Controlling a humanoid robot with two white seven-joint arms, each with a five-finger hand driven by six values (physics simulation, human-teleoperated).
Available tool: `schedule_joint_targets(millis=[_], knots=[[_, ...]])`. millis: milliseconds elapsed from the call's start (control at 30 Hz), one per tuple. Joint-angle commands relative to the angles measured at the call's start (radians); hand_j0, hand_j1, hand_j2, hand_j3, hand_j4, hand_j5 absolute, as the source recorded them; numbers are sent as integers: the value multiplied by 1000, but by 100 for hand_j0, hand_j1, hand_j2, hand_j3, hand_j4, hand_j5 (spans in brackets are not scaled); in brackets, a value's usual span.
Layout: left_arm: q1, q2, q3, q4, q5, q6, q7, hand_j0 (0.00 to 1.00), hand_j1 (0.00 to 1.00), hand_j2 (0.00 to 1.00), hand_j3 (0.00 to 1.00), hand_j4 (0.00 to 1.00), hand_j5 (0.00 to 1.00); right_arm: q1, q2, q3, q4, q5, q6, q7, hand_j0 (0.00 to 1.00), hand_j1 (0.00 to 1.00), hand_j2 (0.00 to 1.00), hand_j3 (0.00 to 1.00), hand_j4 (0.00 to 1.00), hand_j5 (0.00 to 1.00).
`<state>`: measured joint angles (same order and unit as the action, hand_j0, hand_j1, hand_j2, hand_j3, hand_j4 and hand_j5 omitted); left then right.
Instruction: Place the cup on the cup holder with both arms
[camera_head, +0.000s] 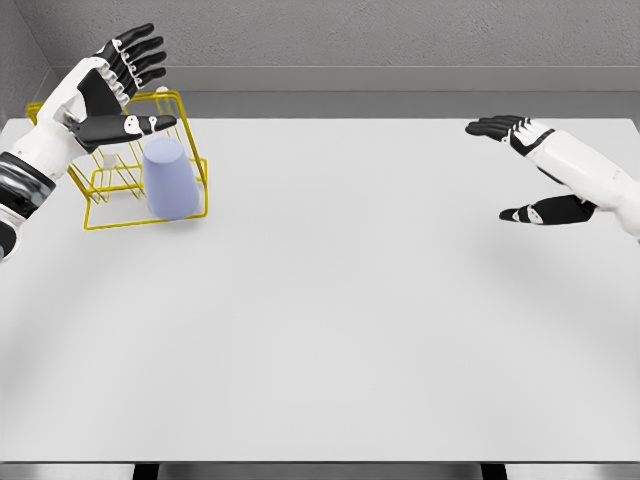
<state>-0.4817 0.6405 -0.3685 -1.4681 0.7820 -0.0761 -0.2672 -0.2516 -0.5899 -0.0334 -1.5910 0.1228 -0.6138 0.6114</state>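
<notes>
The cup holder (110, 190) is being partly hidden by the spread, empty left hand (125, 75); the inverted cup (169, 178) is being carried inside. Nothing is being held by the open right hand (530, 165).

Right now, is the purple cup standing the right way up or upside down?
Upside down. The cup sits in the yellow wire holder with its narrower closed end on top and its wider end at the bottom.
</notes>
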Motion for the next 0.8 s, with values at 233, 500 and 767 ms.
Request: schedule_joint_targets(millis=[233, 500, 767], knots=[[5, 34, 0, -44, 3, -10, 0, 100, 100, 100, 100, 100, 100, 0, -1, 0, 0, -8, 3, -1, 100, 100, 100, 100, 100, 100], [90, 156, 0, -106, 2, -122, -1, 100, 100, 100, 100, 100, 100, 0, -1, 0, 0, -8, 3, -1, 100, 100, 100, 100, 100, 100], [186, 180, 66, -120, 3, -195, -1, 100, 100, 100, 100, 100, 100, 2, -1, 1, 0, -8, 3, -1, 100, 100, 100, 100, 100, 100]])
